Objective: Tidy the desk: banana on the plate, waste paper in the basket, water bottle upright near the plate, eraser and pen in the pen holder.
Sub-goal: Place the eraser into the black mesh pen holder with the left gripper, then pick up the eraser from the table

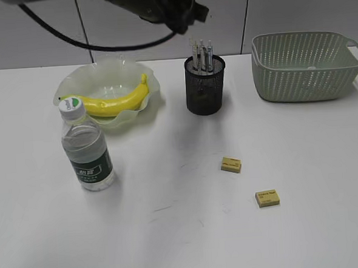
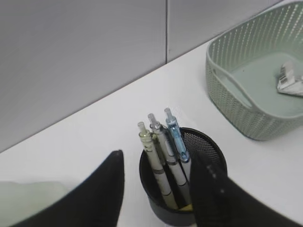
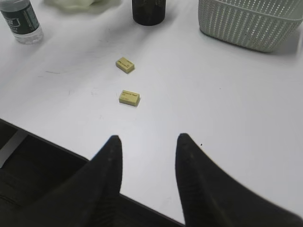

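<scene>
The banana (image 1: 119,102) lies on the pale green plate (image 1: 78,79). The water bottle (image 1: 85,147) stands upright in front of the plate. The black mesh pen holder (image 1: 205,87) holds three pens (image 2: 163,156), and something yellow shows at its bottom. Two yellow erasers (image 1: 231,164) (image 1: 267,198) lie on the table. Waste paper (image 2: 289,80) lies in the green basket (image 1: 305,65). My left gripper (image 2: 158,163) is open and empty, above the pen holder. My right gripper (image 3: 147,144) is open and empty, above the table's front edge.
The table is white, with a grey wall behind it. The left arm (image 1: 153,5) and its cable hang over the back of the table. The table's front edge (image 3: 57,144) drops to dark floor.
</scene>
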